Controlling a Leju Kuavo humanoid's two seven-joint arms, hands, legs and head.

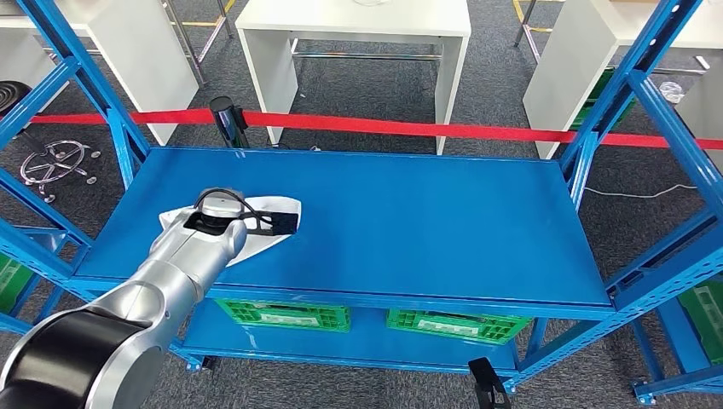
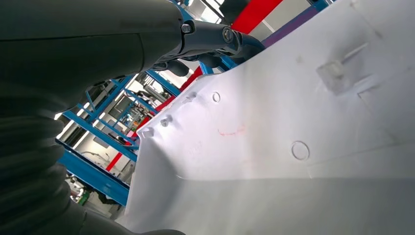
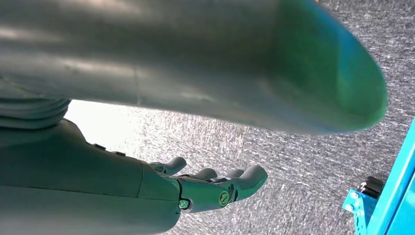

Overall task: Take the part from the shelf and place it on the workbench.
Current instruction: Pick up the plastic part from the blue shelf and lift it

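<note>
The part [image 1: 284, 207] is a white moulded shell lying at the left of the blue shelf's top board [image 1: 426, 221]. My left hand [image 1: 243, 223] reaches in from the lower left and grips the part, dark fingers across its top. In the left wrist view the part [image 2: 293, 147] is very close, with small holes and a red mark, and the fingers [image 2: 215, 39] hook over its far edge. My right hand [image 3: 215, 188] hangs over grey carpet, fingers apart and holding nothing.
Blue uprights [image 1: 610, 102] frame the shelf on both sides. Two green crates [image 1: 281, 313] [image 1: 456, 325] sit on the lower board. Behind the shelf runs a red barrier belt [image 1: 409, 128] from a black post [image 1: 228, 119], with white tables [image 1: 354, 25] beyond it.
</note>
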